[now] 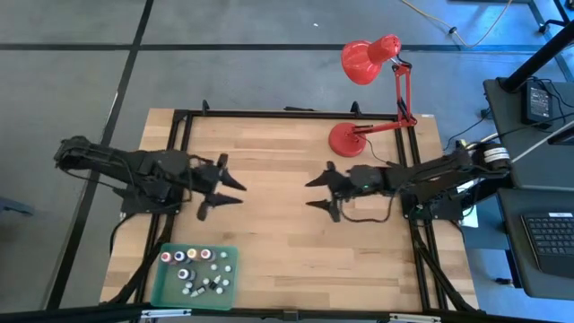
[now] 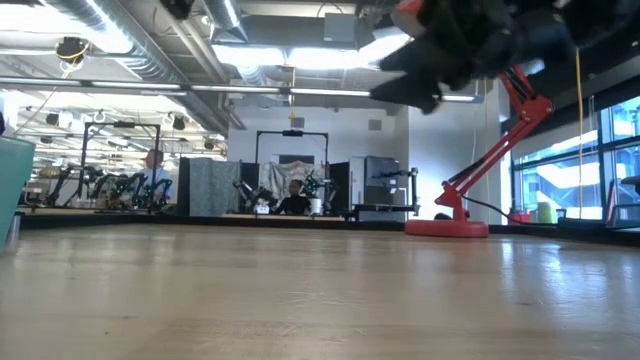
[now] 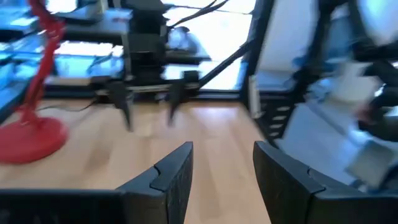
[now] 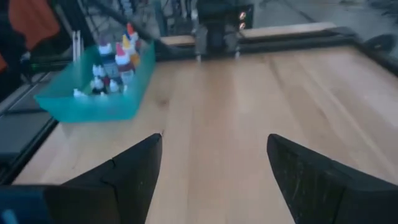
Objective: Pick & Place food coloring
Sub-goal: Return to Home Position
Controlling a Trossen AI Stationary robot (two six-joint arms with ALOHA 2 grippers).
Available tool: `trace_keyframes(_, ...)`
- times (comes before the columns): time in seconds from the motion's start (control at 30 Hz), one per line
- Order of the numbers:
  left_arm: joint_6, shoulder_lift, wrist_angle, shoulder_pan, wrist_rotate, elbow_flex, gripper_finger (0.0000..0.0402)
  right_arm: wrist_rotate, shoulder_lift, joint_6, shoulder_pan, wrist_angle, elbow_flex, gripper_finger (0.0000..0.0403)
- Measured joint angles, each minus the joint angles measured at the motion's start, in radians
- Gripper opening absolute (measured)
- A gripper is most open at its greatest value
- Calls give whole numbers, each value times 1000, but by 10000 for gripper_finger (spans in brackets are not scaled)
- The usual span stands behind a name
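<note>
The food coloring bottles [image 1: 193, 266] stand and lie inside a green tray [image 1: 161, 289] near the table's near-left corner. They have red, orange, yellow and dark caps, and several are tiny and whitish. The right wrist view shows the same bottles [image 4: 115, 61] in the tray [image 4: 87, 106]. My left gripper [image 1: 237, 194] hovers open over the table's left middle, beyond the tray's far side. My right gripper [image 1: 309, 194] hovers open over the middle right and faces it. Both wrist views show spread fingers over bare wood, the left gripper [image 3: 224, 155] and the right gripper [image 4: 214, 146].
A red desk lamp stands with its base [image 1: 345, 139] on the table's far right part, and its head [image 1: 368, 61] reaches beyond the far edge. A black frame [image 1: 179, 144] borders the table. Bare wood lies between the two grippers and right of the tray.
</note>
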Motion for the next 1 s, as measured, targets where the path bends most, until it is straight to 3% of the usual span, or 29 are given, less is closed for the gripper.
trace_keyframes(0.1,-7,-105,41,31,57,-107,162,39,-89,29,0,54,-92,293)
trace_keyframes(0.47,-30,-421,201,44,37,-426,163,72,-348,30,-12,104,-283,293)
trace_keyframes(1.0,-25,-719,244,44,40,-643,163,148,-575,37,-13,122,-441,293)
